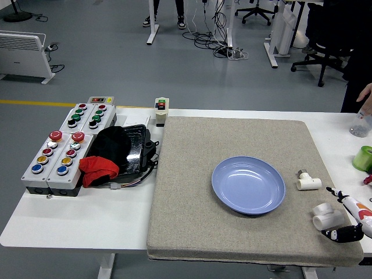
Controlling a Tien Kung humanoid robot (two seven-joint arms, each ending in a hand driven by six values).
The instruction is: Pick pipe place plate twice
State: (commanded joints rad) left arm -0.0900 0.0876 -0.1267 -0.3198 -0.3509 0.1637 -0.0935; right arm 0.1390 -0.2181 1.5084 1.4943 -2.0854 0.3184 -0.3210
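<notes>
Right hand (347, 221) low at right edge, fingers (340, 234) spread, holding nothing.

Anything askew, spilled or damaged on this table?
Nothing spilled or broken. The plate sits flat and empty on the mat; both pipe fittings lie loose beside it, near the right hand. Only clutter: a red cloth heaped against the button boxes.

At the lower right edge of the frame the right hand (349, 224) is cut off — only the fingers and part of its body show. At the upper right, a person's hand (366, 93) and a clear bottle (360, 123) are partly out of frame — also a green roll (364, 158).
</notes>
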